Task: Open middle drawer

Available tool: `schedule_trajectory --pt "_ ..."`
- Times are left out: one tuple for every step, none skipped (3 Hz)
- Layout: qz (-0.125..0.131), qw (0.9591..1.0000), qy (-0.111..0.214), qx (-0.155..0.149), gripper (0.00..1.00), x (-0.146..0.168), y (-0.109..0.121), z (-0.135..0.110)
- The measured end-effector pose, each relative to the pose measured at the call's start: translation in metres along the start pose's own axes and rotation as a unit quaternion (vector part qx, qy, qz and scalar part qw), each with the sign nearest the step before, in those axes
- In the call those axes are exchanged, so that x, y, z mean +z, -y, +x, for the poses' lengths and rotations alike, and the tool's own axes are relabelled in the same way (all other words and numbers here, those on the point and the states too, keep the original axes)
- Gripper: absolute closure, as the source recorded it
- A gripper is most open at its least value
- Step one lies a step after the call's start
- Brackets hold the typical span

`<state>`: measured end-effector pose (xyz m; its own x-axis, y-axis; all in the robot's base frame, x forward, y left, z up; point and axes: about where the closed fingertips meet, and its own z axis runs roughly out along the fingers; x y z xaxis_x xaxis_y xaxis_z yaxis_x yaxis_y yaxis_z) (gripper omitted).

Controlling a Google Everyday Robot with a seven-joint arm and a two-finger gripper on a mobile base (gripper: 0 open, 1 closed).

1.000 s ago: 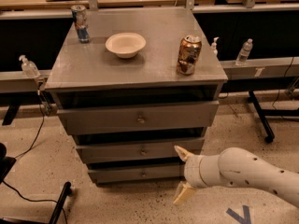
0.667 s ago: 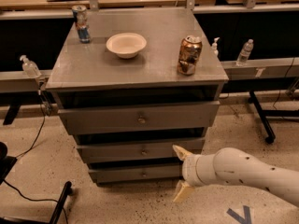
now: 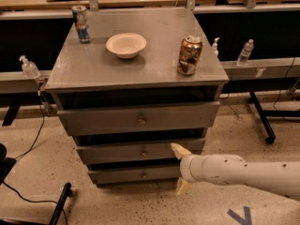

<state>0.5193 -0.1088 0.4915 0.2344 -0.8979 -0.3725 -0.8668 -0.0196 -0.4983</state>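
The grey cabinet has three drawers. The middle drawer is a flat grey front with a small brass knob at its centre. It stands slightly proud of the cabinet frame. My gripper reaches in from the right on a white arm. Its two cream fingers are spread apart, the upper fingertip at the right part of the middle drawer front and the lower one near the floor. It holds nothing and is to the right of the knob.
On the cabinet top stand a white bowl, a dented brown can and a blue can. The taller top drawer and the short bottom drawer flank the middle one. Bottles and a table leg are at the right.
My gripper and arm have moved a little left, closer to the middle drawer front. The drawers have not moved.
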Motion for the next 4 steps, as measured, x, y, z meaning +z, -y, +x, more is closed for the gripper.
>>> schedule_trajectory --pt "0.017 0.9993 -0.019 -0.025 0.00 0.025 0.009 0.025" --pt "0.033 0.9983 -0.037 -0.030 0.00 0.055 0.029 0.046" --pt "0.040 0.9977 -0.047 -0.027 0.00 0.076 0.047 0.053" --pt "0.036 0.9974 -0.057 -0.023 0.00 0.102 0.059 0.056"
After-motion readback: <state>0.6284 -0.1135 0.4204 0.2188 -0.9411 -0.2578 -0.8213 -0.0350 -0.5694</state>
